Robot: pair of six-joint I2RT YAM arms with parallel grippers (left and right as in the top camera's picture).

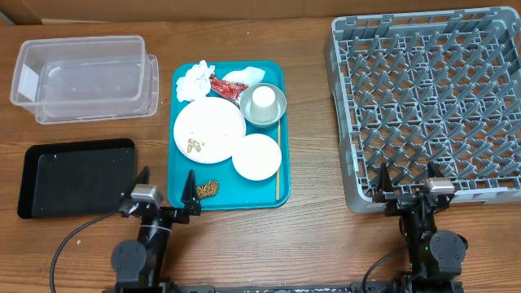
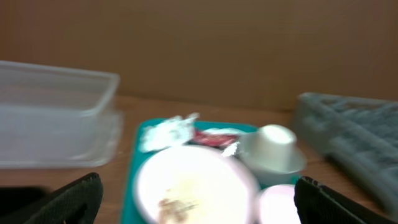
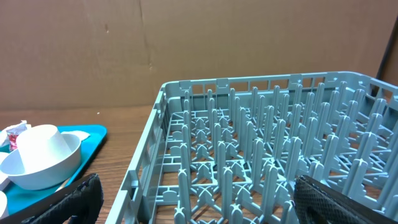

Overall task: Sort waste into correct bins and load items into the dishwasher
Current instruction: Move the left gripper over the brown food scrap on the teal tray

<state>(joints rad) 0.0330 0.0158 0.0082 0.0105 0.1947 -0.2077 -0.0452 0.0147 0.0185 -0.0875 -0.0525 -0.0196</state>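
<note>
On a teal tray (image 1: 181, 175) lie a crumpled white napkin (image 1: 194, 78), a red wrapper (image 1: 225, 85), a pale plate (image 1: 209, 129) with brown scraps (image 1: 194, 146), a white bowl (image 1: 256, 156), a white cup (image 1: 263, 98) inside a silvery bowl (image 1: 277, 110), a wooden stick (image 1: 277, 167) and more brown scraps (image 1: 207, 190). The clear tub (image 1: 85, 78) and black tray (image 1: 76, 176) lie to the left. The grey dish rack (image 1: 431, 106) is at right. My left gripper (image 1: 166, 189) is open at the tray's near edge. My right gripper (image 1: 405, 184) is open at the rack's near edge.
The left wrist view is blurred; it shows the plate (image 2: 193, 183), cup (image 2: 273, 144), napkin (image 2: 165, 132) and tub (image 2: 56, 115). The right wrist view shows rack pegs (image 3: 261, 155) and the cup in its bowl (image 3: 40, 155). A cardboard wall stands behind the table.
</note>
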